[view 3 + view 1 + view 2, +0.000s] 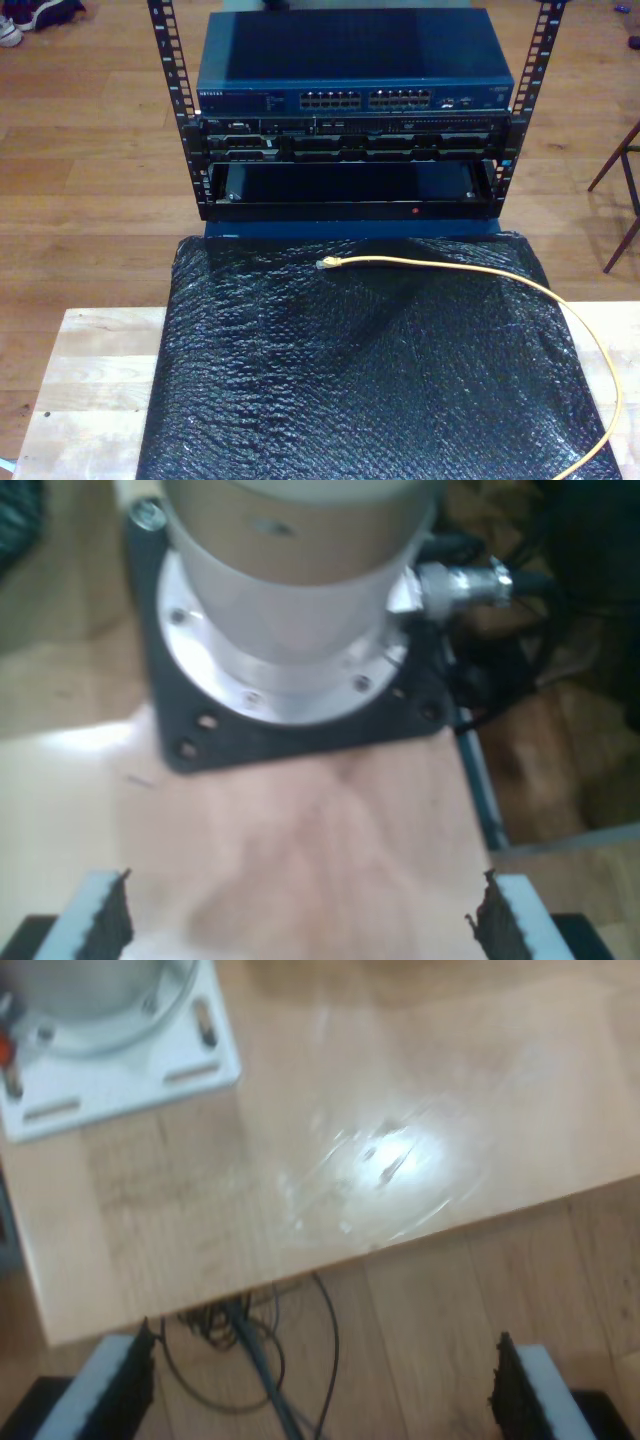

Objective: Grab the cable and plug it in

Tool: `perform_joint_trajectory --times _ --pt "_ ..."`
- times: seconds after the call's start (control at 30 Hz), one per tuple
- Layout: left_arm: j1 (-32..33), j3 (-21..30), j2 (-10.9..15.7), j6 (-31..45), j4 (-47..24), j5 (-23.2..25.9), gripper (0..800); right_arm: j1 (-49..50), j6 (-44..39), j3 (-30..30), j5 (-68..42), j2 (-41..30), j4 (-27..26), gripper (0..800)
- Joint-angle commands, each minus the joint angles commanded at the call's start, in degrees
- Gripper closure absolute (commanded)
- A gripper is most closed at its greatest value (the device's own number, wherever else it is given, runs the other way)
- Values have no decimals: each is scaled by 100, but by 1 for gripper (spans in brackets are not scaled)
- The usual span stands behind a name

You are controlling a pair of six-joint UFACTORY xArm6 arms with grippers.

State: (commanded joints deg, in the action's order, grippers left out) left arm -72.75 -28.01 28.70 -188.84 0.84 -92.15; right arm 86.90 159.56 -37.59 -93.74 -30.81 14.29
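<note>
The cable (520, 283) is thin, yellow, clear-plugged, curving over black bubble wrap (370, 390). Fingers on my first gripper (300, 920) and my second gripper (325, 1390) are spread wide, holding nothing.

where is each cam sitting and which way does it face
First wrist view: rides my first gripper, looking down at an arm base on a black plate bolted to a wooden table; both fingertips show.
Second wrist view: rides my second gripper, looking down over a table edge at floor and cords, a white base plate in the frame's corner.
Exterior view: high, facing a rack with a switch, the cable on a black mat.
Both wrist views share pale wooden tabletop.
</note>
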Motion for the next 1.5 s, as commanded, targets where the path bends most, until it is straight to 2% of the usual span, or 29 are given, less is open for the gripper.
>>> perform_joint_trajectory --times 0.23,0.53,0.77,1.03,1.23,1.5 --pt "651 -255 0 -853 149 -246 0 -9 -712 -580 -598 466 264 1" --pt "1477 -545 0 -1776 580 -440 0 -53 -1574 -1055 -1160 782 1073 2" --pt "2145 -756 0 -2488 1046 -651 0 -747 -2365 -1257 -1231 756 1292 3" --pt "2927 -765 9 -3323 1222 -659 0 -1503 -3218 -1574 -1240 747 1741 3" --pt "3253 -765 -9 -3648 1512 -633 0 -2048 -3807 -1688 -1240 747 2057 3" --pt "3727 -765 0 -4158 1556 -598 0 -2655 -4431 -1776 -1204 730 2673 3"
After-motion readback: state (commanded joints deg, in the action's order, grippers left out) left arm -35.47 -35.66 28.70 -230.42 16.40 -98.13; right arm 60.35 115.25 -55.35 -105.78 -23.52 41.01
